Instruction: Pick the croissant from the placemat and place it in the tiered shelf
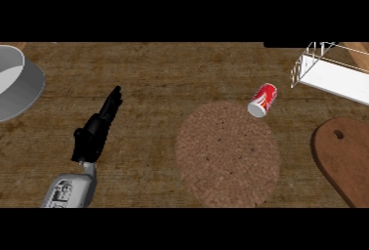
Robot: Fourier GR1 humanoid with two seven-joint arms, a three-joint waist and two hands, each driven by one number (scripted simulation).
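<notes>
Head view, steep look down on wooden counter (144, 63). Step in hand, as judged: croissant no longer on placemat (228, 154); woven oval mat lies bare, and no croissant shows anywhere in frame. Whether it already sits in the tiered shelf (333, 73), or is held by the right hand outside the frame, cannot be told. Only 1 corner of shelf shows, upper right: white flat panel w/ thin white wire frame and pale wooden strut, no pastry on visible part.

Left hand (97, 129): black, fingers straight and together, pointing up-frame, nothing held; grey forearm enters at lower left. It rests on/over the counter, well apart from mat. Right hand: not visible.

Next move, if carry is under way: bring croissant over a shelf tier, lower, release w/out snagging wire frame. If already placed: nothing left but to withdraw.

Materials & shapes:
- Placemat: brown braided fibre, rough concentric weave, oval, centre-right.
- Soda can (262, 100): red w/ white-orange markings, silver end, cylinder lying on its side, at mat's upper-right edge; would roll if nudged.
- Cutting board (347, 156): dark reddish wood, smooth, rounded end w/ 1 hanging hole, right edge.
- Metal pot (16, 83): grey, cylindrical, pale inside, upper left, cut off by frame.
- Counter: dark, streaked wood grain.
</notes>
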